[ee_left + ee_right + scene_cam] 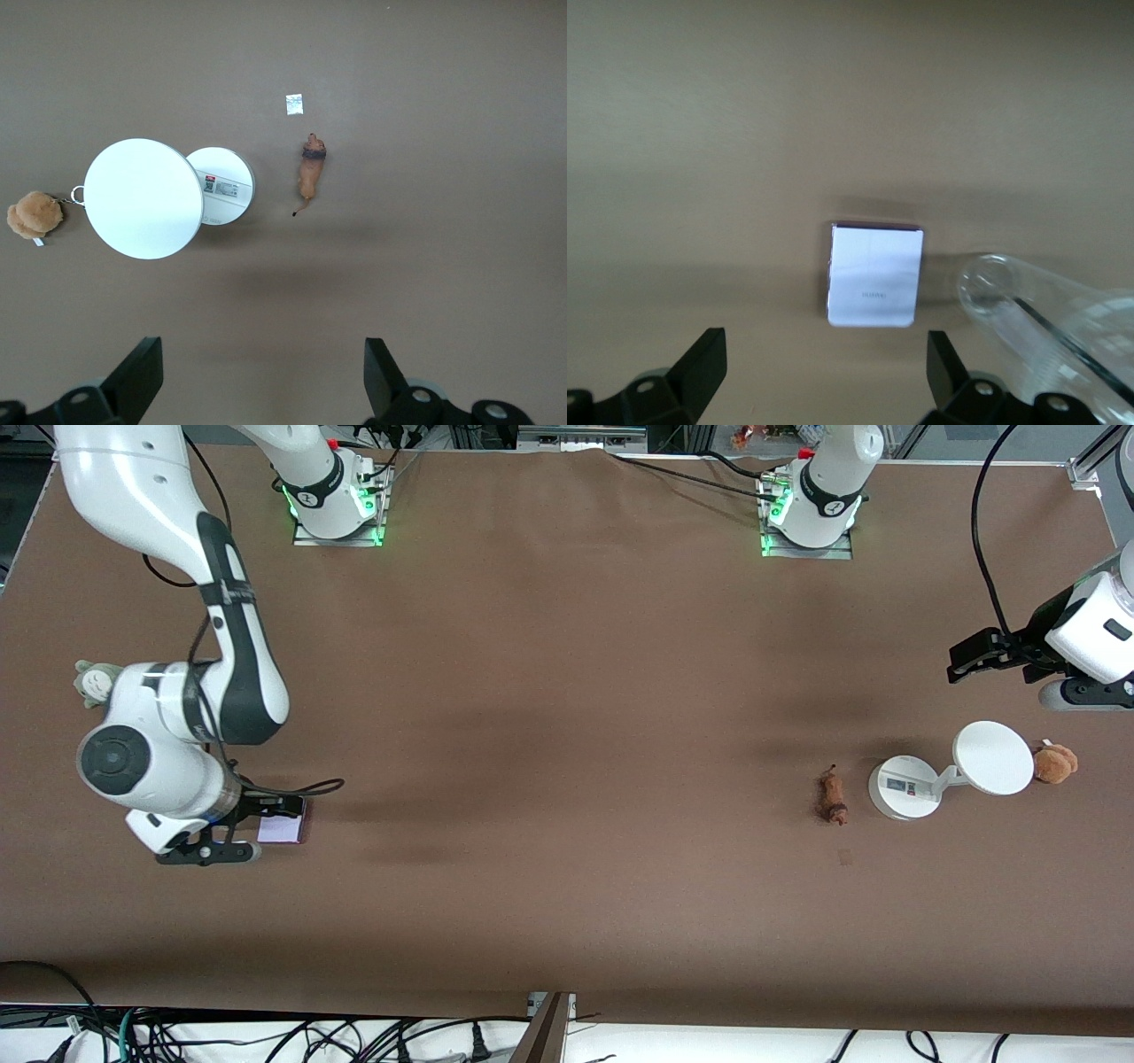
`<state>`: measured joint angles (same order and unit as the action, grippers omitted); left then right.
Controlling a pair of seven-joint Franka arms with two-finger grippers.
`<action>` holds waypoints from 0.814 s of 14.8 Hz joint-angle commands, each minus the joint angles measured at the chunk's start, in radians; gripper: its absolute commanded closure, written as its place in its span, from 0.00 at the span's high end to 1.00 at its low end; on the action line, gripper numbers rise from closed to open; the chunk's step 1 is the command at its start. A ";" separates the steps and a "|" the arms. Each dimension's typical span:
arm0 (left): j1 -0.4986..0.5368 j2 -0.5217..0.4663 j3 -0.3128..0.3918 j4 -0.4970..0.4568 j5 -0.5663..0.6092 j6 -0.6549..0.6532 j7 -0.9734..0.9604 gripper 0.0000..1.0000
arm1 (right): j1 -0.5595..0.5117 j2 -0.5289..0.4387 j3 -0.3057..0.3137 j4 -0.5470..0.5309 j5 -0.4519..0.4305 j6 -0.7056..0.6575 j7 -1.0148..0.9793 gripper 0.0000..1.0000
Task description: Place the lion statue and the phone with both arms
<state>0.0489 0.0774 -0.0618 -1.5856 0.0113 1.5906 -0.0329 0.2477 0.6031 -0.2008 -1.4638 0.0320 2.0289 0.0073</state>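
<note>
Brown matte covering spans the whole counter (pixel 567 717), with both arm bases bolted along the edge farthest from the front camera.

Right claw (pixel 232 831): positioned low over the counter at the right arm's end, directly at the phone (pixel 283 827). In the right wrist view the two dark fingers (pixel 700 367) stand spread to full width on either side of the phone (pixel 875 275), with clear counter between each finger and the slab. Nothing is gripped. The phone lies flat, pale lavender face up, with faint lettering too small to read. In the front view its one end is covered by the claw body. A transparent tube-like part crosses the corner of the right wrist view; its identity cannot be determined.

Left claw (pixel 974 657): held in the air at the left arm's end, over bare counter, wide open and empty. Its fingers (pixel 137 376) show only as tips at the frame edge.

Lion statue (pixel 833 797): lies on its side on the counter, just beside the round base of a white stand (pixel 904 786), not touching it. The stand's disc (pixel 993 757) partly overlaps the base in the left wrist view. A brown plush toy (pixel 1055 763) sits against the disc's rim. A grey plush (pixel 94 682) is partly hidden by the right arm.
</note>
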 commanded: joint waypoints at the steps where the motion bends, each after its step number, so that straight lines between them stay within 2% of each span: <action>1: -0.009 -0.037 -0.006 -0.005 -0.011 -0.052 0.007 1.00 | -0.004 -0.066 0.003 0.040 0.003 -0.139 -0.029 1.00; 5: -0.024 -0.074 0.005 -0.017 -0.011 -0.092 0.004 1.00 | -0.007 -0.153 0.001 0.097 0.014 -0.341 -0.026 1.00; 10: -0.012 -0.070 0.005 -0.002 -0.010 -0.093 0.002 1.00 | -0.005 -0.246 0.003 0.103 0.011 -0.511 -0.017 1.00; 12: -0.009 -0.068 0.007 0.004 -0.011 -0.084 -0.001 1.00 | -0.005 -0.278 0.001 0.103 0.006 -0.535 -0.009 1.00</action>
<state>0.0347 0.0204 -0.0594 -1.5859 0.0112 1.5080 -0.0340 0.2462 0.3565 -0.2020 -1.3576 0.0330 1.5217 -0.0047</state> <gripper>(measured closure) 0.000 0.000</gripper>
